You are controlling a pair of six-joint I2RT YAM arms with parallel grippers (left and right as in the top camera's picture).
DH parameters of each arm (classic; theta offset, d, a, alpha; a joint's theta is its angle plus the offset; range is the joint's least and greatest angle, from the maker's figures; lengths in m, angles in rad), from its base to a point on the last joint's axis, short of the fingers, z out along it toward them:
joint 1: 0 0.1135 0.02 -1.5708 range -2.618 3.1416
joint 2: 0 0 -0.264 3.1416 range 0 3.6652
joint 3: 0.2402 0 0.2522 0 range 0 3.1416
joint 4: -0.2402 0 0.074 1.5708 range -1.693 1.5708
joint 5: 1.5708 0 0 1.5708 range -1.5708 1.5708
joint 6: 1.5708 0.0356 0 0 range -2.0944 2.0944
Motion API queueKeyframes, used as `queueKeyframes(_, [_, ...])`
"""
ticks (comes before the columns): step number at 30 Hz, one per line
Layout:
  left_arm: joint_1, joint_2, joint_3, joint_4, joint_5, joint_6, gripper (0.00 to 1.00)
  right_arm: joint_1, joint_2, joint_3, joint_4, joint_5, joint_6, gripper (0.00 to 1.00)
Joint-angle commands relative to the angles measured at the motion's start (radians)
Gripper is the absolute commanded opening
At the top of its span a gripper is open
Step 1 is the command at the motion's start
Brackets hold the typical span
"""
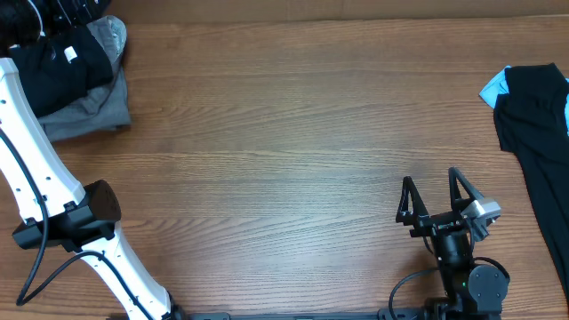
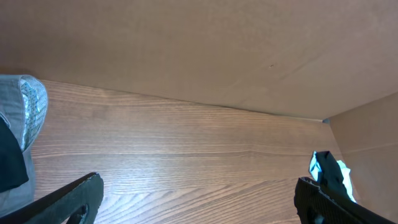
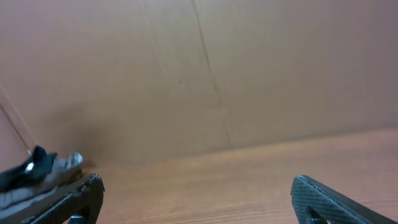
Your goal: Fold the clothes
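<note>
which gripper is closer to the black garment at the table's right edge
Right. The right gripper is near the black garment, not touching it; the left gripper is across the table, by the folded pile.

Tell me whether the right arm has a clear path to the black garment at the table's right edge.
Probably yes: only bare table lies between the open right gripper and the black garment.

Overhead straight down; left wrist view slants down from high up, right looks level across table [image 1: 284, 133].
</note>
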Motion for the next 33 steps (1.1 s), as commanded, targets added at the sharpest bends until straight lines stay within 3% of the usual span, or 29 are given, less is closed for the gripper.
queueKeyframes(1, [-0.001, 0.003, 0.003, 0.003, 0.018, -0.014, 1.0, 0.005, -0.028, -0.01, -0.068, 0.023, -0.004, 1.0])
queueKeyframes(5, [-0.001, 0.003, 0.003, 0.003, 0.018, -0.014, 1.0, 0.007, -0.028, -0.01, -0.203, 0.033, -0.003, 1.0])
queueKeyframes(33, [-0.001, 0.003, 0.003, 0.003, 0.018, -0.014, 1.0, 0.008, -0.027, -0.01, -0.206, 0.06, -0.01, 1.0])
